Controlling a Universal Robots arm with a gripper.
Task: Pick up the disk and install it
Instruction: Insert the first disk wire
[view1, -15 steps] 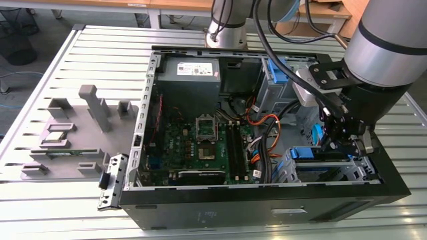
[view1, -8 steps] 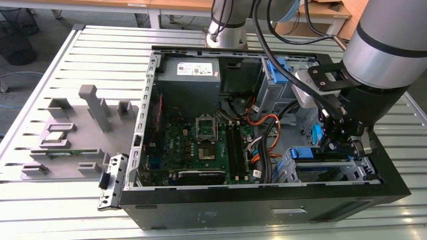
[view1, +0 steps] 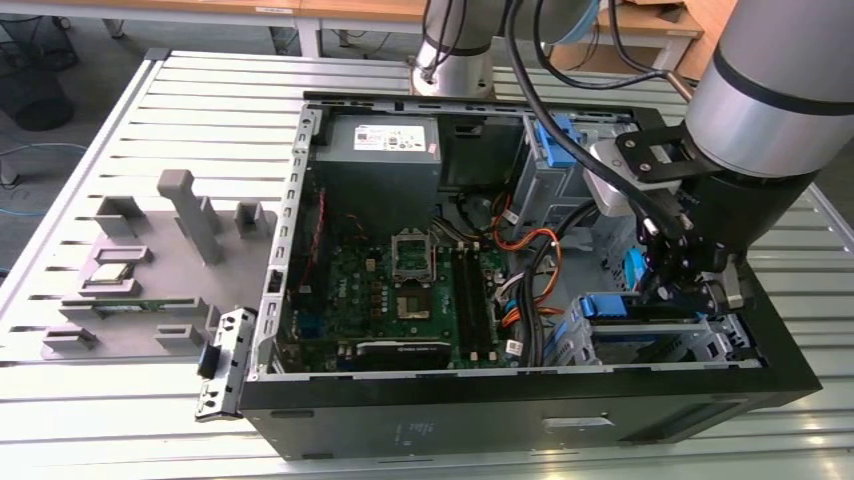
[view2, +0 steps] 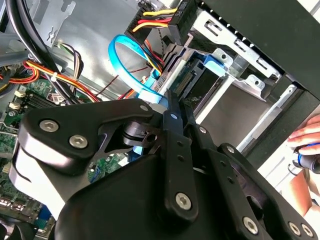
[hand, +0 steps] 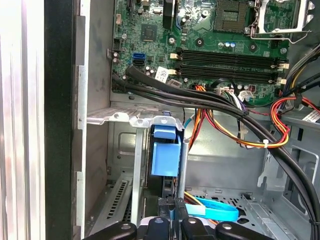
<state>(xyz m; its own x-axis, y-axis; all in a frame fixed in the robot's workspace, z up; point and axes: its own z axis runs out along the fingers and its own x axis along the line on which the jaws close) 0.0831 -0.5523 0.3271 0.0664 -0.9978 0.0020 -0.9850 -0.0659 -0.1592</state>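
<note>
On the slatted metal desk (view1: 107, 150), toward its edge at the exterior view's left, stands a grey moulded parts holder (view1: 140, 270), and beside it the open black computer case (view1: 534, 420) lies on its side with the green motherboard (view1: 400, 290) showing. Further to the exterior view's right, the black pincer (view1: 681, 290) reaches down into the metal drive cage (view1: 641, 335) at the case corner. The disk, a flat silver-metal drive with blue plastic side rails (hand: 165, 157), stands on edge inside this cage, between its metal walls, in the first wrist view. The pincer fingers (hand: 165, 225) sit just at its near end, but whether they are clamped on it or apart I cannot tell. I judge the disk stiff and rather heavy, with smooth metal faces that may slip, and fragile against knocks, so the rails or the narrow edges seem the better place to hold.
</note>
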